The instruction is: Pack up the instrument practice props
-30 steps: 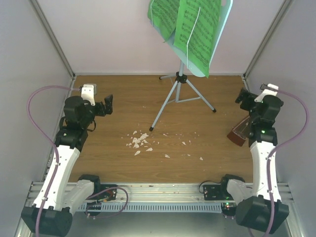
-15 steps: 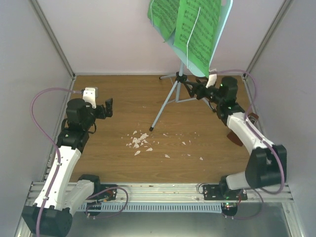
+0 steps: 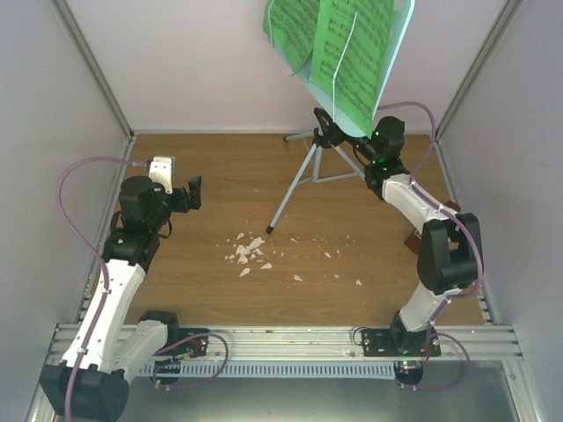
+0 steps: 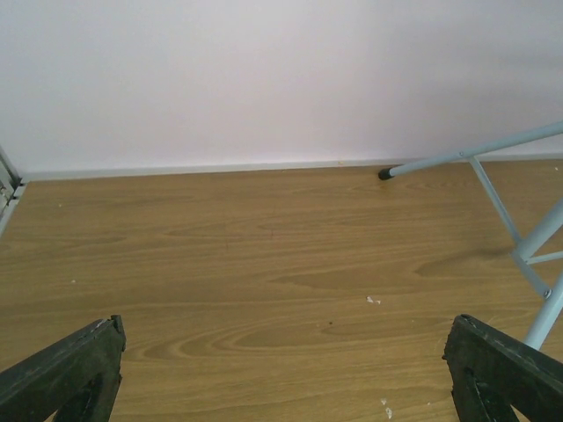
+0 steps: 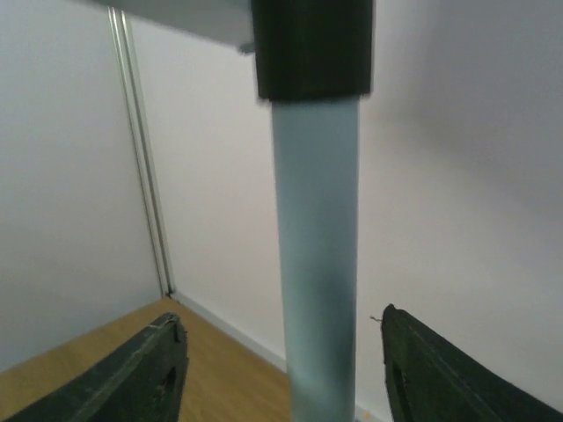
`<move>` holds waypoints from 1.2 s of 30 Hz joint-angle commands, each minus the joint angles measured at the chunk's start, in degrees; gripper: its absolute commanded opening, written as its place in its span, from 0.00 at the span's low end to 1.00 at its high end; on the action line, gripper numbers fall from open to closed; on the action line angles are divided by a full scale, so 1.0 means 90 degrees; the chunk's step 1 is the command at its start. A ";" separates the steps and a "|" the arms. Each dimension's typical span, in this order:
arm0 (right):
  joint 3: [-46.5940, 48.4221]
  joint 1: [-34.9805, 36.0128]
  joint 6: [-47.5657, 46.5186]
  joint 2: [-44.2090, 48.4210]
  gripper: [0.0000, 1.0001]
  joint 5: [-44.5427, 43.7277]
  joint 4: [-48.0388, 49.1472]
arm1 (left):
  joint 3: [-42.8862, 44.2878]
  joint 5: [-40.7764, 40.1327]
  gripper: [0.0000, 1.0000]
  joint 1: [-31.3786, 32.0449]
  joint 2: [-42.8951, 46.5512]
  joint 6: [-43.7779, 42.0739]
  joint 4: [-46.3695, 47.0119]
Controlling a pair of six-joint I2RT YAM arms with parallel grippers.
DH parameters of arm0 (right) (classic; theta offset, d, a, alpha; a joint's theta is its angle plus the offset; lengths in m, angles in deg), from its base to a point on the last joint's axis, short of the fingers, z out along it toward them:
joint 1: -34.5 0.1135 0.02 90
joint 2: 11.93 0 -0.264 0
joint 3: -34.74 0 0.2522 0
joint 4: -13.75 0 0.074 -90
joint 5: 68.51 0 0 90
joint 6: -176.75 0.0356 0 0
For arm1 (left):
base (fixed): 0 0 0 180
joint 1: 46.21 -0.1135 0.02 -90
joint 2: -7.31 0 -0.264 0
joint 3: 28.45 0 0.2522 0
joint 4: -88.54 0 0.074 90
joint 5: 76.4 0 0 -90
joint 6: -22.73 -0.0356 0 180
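Observation:
The pale blue music stand point(image 3: 401, 19) stands at the back on silver tripod legs point(image 3: 290, 189), with green sheet-music pages point(image 3: 352, 53) on its desk. My right gripper point(image 3: 327, 130) is open at the stand's hub, just under the desk. In the right wrist view the pole point(image 5: 317, 264) stands between my open gripper's point(image 5: 280, 321) fingers, apart from both. A reddish-brown part of the metronome point(image 3: 412, 239) shows behind the right arm. My left gripper point(image 3: 193, 191) is open and empty at the left, over bare floor point(image 4: 286, 369); it sees a tripod leg point(image 4: 475, 154).
Small white crumbs point(image 3: 249, 251) lie scattered on the wooden floor in the middle. Pale walls with metal corner posts point(image 3: 97, 75) close in the left, back and right sides. The right arm's cable point(image 3: 422, 110) arches near the stand.
My right arm has swung from the right wall across to the stand's pole, and its open fingers now straddle it. The left arm has barely moved.

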 commanded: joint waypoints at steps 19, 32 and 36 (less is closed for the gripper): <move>0.0997 0.0220 -0.0026 -0.0389 0.01 0.0863 0.0907 | -0.0111 0.0034 0.99 -0.0031 0.0026 -0.0058 0.0342; 0.0001 0.0314 0.1326 0.0360 0.01 0.1635 0.2077 | -0.0109 0.0632 0.99 -0.0014 -0.0004 -0.0070 0.0452; -0.0143 0.0354 0.1633 0.0487 0.00 0.1979 0.2153 | -0.0138 0.0937 0.99 0.0064 -0.0003 -0.0125 0.0538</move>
